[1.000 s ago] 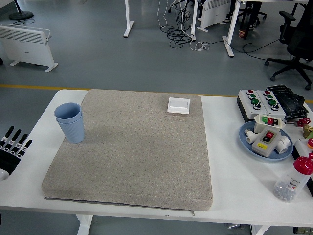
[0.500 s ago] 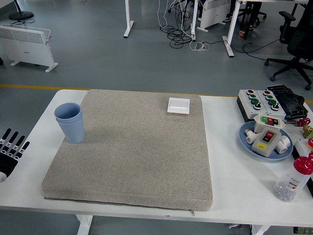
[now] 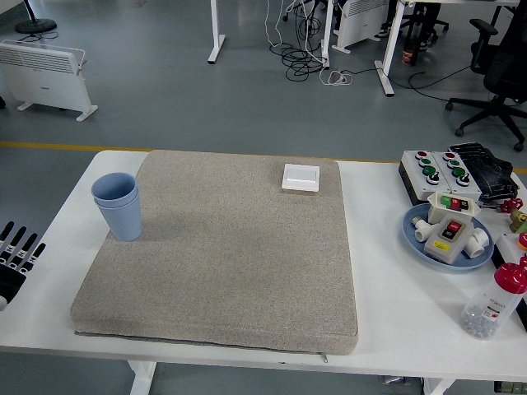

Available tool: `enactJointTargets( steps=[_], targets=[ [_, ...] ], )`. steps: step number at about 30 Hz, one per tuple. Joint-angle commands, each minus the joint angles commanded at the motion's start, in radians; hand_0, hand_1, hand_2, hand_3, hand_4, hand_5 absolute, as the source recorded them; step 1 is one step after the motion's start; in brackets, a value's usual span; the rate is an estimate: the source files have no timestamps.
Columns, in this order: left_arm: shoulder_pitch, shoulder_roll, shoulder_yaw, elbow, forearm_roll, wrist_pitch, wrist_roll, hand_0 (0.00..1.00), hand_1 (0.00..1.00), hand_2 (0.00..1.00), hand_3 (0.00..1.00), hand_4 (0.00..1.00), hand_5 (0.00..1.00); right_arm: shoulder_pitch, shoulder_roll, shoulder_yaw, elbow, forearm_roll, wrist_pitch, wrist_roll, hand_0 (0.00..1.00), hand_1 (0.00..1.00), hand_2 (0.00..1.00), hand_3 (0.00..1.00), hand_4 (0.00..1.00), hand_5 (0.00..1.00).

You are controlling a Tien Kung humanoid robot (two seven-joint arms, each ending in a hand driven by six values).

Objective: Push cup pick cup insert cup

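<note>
We are seeing only the left hand point(image 3: 16, 255), at the left edge of the picture over the white bench point(image 3: 387, 271). Its fingers are lying straight and a little spread, and they are holding nothing. The right hand is not showing in the picture.

Going outward from this hand, the blue cups point(image 3: 117, 206) are standing near it, on the left rim of the grey mat point(image 3: 222, 247). They are upright, and one cup is sitting inside the other, so we are judging that the insert step is already done, or nearly. The hand and the cups are apart, not touching.

We are thinking the cups are light plastic, stiff enough but thin, with a smooth wall that is maybe slippery. A strong squeeze near the rim is likely to bend it, so we are advising to take hold around the middle of the outer wall, fingers on one side and thumb on the other. Because the cups are light and tall, a push high up is risking to tip them; the soft mat is also giving some drag at the base.

Further away, a small white square box point(image 3: 300, 177) is lying at the far edge of the mat. At the right of the bench, a blue plate point(image 3: 416, 239) with switch parts and a bottle with red cap point(image 3: 496, 303) are standing well apart from the cups.
</note>
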Motion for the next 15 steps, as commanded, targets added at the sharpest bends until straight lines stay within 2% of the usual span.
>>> enactJointTargets(
  steps=[15],
  targets=[
    [0.008, -0.002, 0.000, 0.002, 0.000, 0.000, -0.004, 0.852, 0.847, 0.888, 0.776, 0.512, 0.998, -0.001, -0.002, -0.006, 0.000, -0.003, 0.001, -0.001, 0.778, 0.720, 0.723, 0.627, 0.300, 0.569]
  ],
)
